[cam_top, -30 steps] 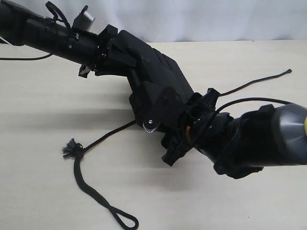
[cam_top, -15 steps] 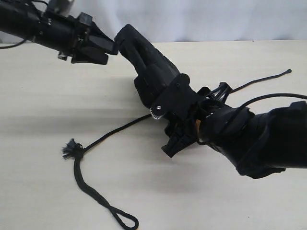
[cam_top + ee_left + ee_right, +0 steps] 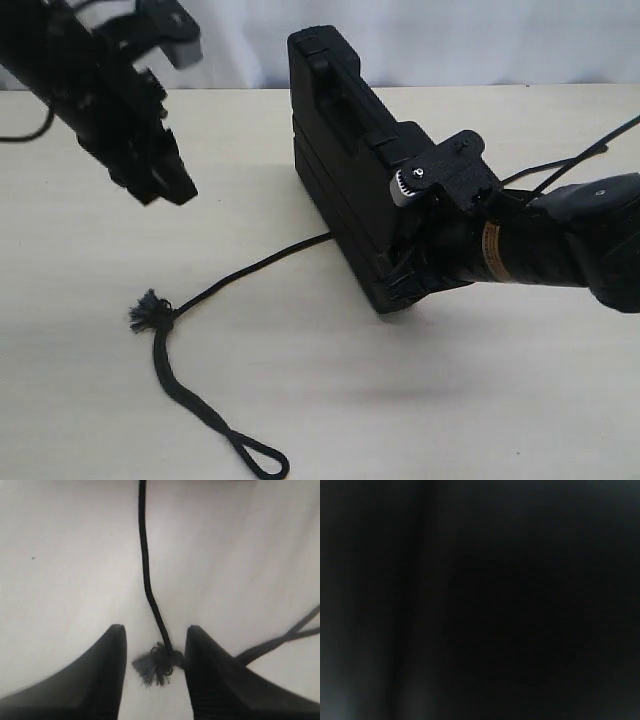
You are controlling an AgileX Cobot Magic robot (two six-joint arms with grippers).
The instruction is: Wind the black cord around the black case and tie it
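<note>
Case point(image 3: 340, 130) now upright at centre frame, your right gripper point(image 3: 405, 250) clamped on its lower right end | left gripper point(image 3: 155, 645) has let go and pulled to upper left, jaws wide above the cord point(image 3: 240, 272) knot point(image 3: 155, 662) on the worktop point(image 3: 450, 400) | wrap not begun; take the knot next.

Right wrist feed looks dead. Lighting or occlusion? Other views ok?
Right wrist view: near-black, featureless, likely blocked at close range. Left wrist view: left end effector soft, black cord sharper. Exterior view: even light, soft shadow beside the black case.
</note>
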